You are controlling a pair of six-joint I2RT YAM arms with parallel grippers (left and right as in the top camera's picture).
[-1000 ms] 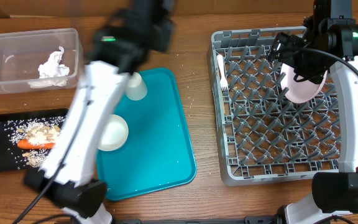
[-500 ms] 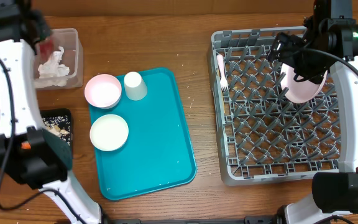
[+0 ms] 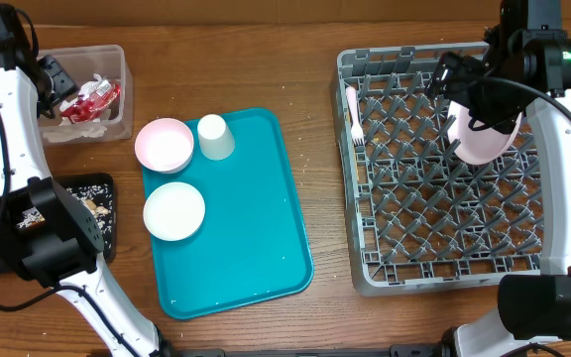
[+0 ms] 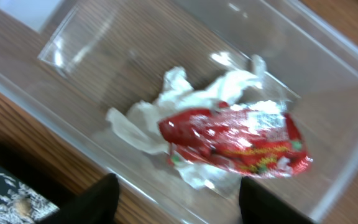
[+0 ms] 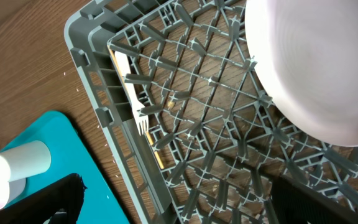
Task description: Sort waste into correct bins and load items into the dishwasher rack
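Over the table's far left corner, we are finding the left claw [image 3: 59, 81] hanging above the tub [image 3: 127, 109], released and carrying nothing. The wrapper [image 3: 93, 92] is lying in the tub on the napkins [image 3: 87, 127], just to the claw's right. Scraps [image 3: 89, 206] are showing in the black tray [image 3: 107, 180], which the arm is partly hiding. The pink bowl [image 3: 164, 145], the white bowl [image 3: 173, 210] and the cup [image 3: 215, 137] are sitting at the teal tray's [image 3: 256, 228] left edge, to the right of the left claw and closer to the robot. The right claw [image 3: 459, 84] is hovering over the rack [image 3: 365, 268] beside the plate [image 3: 489, 139], well apart from the teal tray. We are judging the left arm the nearer to the bowls.

At the left wrist, both fingers [image 4: 107, 193] are standing apart and clear of the wrapper, whose long axis is running roughly along the line between them.

At the right wrist, the fingers are spreading wide with only rack pegs between them. The plate is standing among the pegs, and the fork [image 5: 132, 93] is lying lengthwise along the rack's left wall.
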